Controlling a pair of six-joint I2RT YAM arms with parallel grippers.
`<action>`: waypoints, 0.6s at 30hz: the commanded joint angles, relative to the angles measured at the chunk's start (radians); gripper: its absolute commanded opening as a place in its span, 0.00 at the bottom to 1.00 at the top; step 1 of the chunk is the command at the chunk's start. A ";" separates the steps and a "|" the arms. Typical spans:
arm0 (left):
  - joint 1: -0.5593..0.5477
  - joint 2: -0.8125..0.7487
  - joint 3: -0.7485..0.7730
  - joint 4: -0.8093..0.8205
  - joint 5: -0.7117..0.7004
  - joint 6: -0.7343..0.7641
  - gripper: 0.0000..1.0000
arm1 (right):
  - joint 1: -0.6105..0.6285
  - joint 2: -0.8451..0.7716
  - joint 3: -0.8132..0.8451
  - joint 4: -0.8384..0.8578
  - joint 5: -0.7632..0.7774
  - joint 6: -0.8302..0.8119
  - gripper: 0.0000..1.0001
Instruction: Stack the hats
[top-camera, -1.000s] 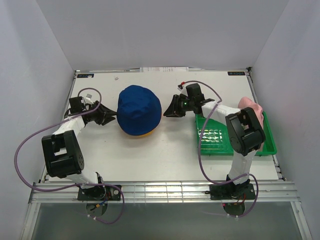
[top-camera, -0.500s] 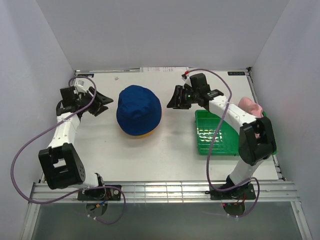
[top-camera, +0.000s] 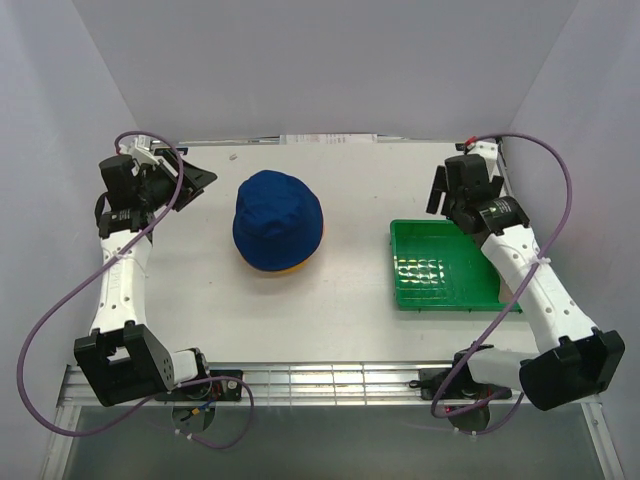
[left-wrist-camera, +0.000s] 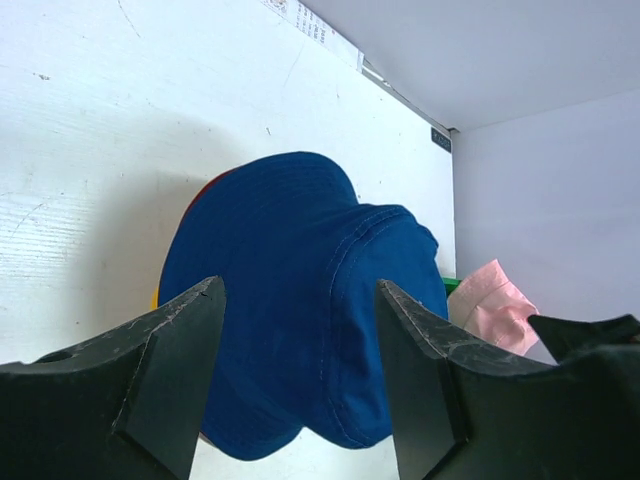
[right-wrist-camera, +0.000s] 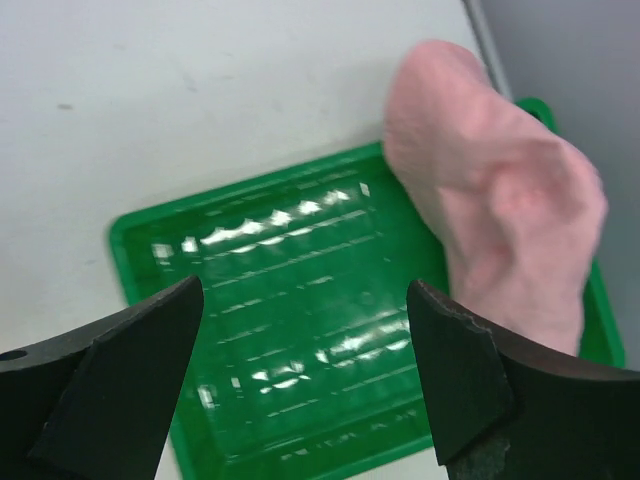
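While both arms hang back at the far corners of the table, the stack sits centre-left, well apart from either gripper. The left gripper (left-wrist-camera: 300, 283) is spread wide with nothing between its fingers; the right gripper (right-wrist-camera: 305, 288) likewise gapes empty above the green tray (top-camera: 440, 272).

Judged step: fetch the last loose hat. The pink hat (right-wrist-camera: 495, 190) lies crumpled at the right side of the tray, slumped over the rim. In the top view the right arm hides it.

Advice for the pick:
- bring the right fingers down across a raised fold of pink cloth, not the tray wall
- close on fabric only and lift clear of the rim before swinging left
- centre it over the blue crown, lower, then let go
- the left gripper could steady the stack's brim if it shifts

Look of the stack: the blue hat (top-camera: 278, 222) is on top, with a round crown and a soft brim drooping all round. A yellow brim (top-camera: 287, 270) peeks out at the near edge, and a red sliver (left-wrist-camera: 205, 192) shows in the left wrist view. No grey hat is visible.
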 joint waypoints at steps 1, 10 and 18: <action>-0.016 -0.026 0.003 -0.002 0.015 0.016 0.71 | -0.098 0.016 -0.068 -0.074 0.184 -0.037 0.88; -0.048 0.000 -0.015 0.009 0.012 0.030 0.71 | -0.173 0.025 -0.079 -0.092 0.284 0.012 0.93; -0.060 0.006 -0.018 0.006 0.009 0.031 0.71 | -0.193 0.033 -0.083 -0.095 0.368 0.034 0.98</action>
